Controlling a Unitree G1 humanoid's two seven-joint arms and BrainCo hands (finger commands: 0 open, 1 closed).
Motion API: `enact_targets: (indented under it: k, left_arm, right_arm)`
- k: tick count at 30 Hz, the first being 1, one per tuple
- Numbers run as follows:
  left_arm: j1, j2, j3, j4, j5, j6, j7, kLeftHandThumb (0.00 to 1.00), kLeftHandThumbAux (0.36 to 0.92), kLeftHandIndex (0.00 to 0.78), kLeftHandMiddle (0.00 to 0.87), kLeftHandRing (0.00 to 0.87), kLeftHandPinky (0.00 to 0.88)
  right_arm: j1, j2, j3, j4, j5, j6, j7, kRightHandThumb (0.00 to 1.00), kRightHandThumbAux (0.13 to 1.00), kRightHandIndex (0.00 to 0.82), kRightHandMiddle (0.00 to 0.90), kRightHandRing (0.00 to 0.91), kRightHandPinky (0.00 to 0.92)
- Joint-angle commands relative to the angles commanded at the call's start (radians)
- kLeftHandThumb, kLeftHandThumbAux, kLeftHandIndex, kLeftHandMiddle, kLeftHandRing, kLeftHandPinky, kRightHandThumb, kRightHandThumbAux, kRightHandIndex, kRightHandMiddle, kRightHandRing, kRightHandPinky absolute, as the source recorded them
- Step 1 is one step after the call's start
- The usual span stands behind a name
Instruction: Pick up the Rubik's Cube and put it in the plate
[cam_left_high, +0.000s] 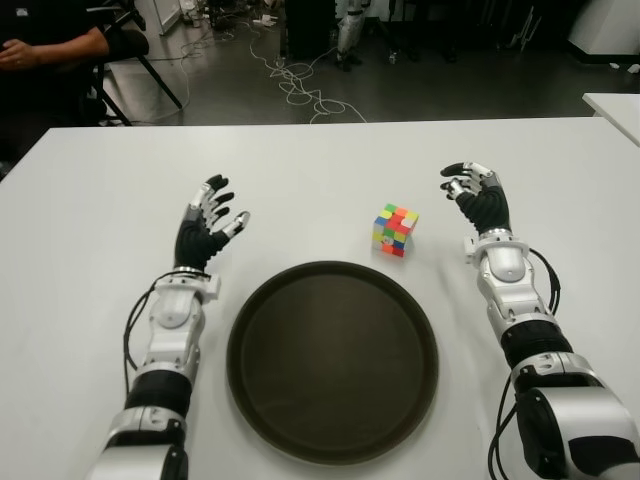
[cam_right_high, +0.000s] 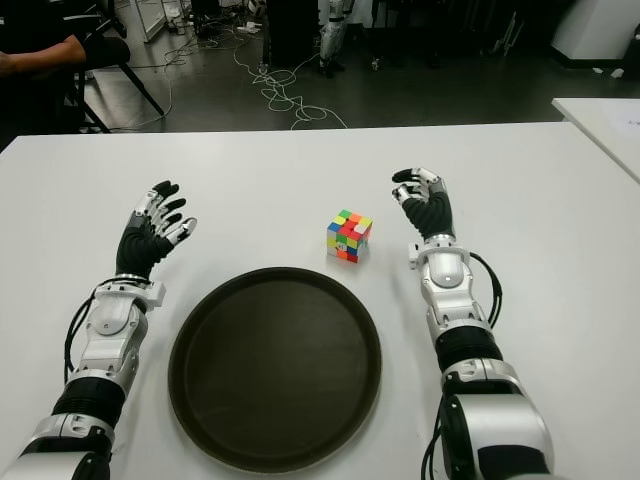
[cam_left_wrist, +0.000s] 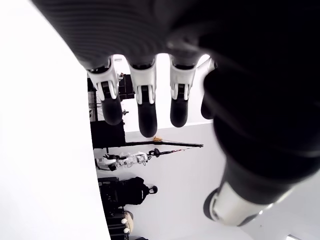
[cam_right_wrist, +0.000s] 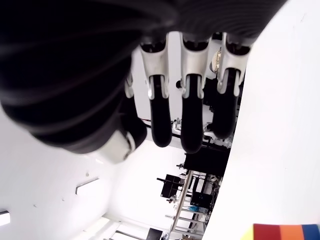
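While untouched on table (cam_left_high: 300, 170), multicolour Rubik's Cube (cam_left_high: 396, 230) just behind dark plate (cam_left_high: 250, 330).

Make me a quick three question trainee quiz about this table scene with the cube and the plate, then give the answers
1. True or false: the Rubik's Cube already lies in the plate.
2. Which hand shows nearer the cube: A, the left hand, or B, the right hand?
3. Fill in: the cube stands on the white ____, just beyond the plate's far rim.

Key
1. False; the plate holds nothing.
2. B; both hands are open and hold nothing.
3. table.
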Motion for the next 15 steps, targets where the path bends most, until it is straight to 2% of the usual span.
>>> enact_targets:
  k: [15]
  left_arm:
    - [0.002,-0.001,-0.002,-0.010,0.006,0.004,0.008,0.074,0.811,0.104,0.134,0.127,0.123]
  right_arm:
    - [0.000,-0.001,0.002,0.002,-0.005,0.000,-0.006,0.688,0.727,0.411,0.370,0.384,0.401]
